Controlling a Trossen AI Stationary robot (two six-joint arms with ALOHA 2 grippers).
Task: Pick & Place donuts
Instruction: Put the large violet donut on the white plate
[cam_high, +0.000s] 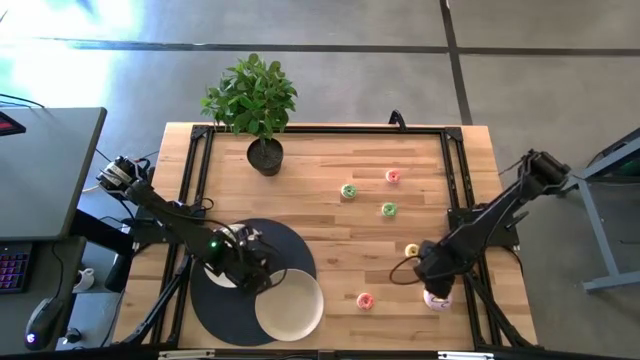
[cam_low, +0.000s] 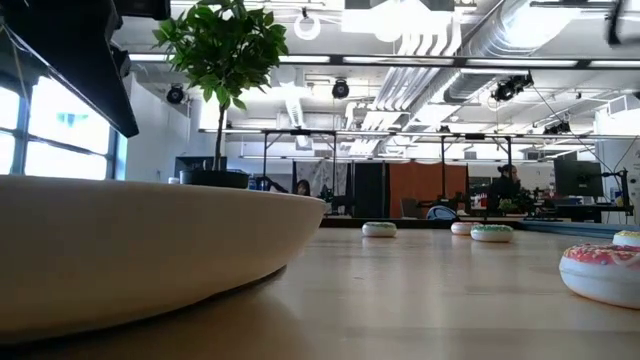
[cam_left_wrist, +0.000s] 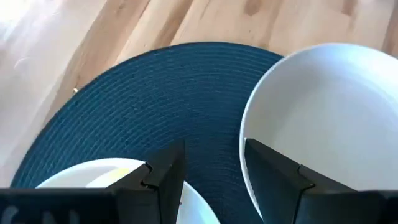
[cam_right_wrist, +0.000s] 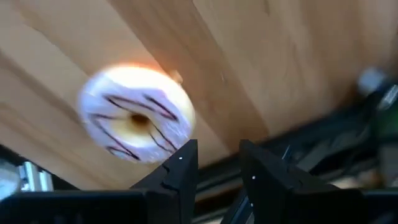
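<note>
Hovering my right gripper (cam_right_wrist: 214, 163), jaws narrowly parted and empty, beside the lilac donut (cam_right_wrist: 135, 121), I must next straddle it.

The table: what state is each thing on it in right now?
Left gripper: open, empty, over the blue mat.
Right gripper: open, empty, beside the lilac donut.
Lilac donut: flat on the wood, not held.
White bowl: upright, empty.
Green donuts: loose on the table.
</note>
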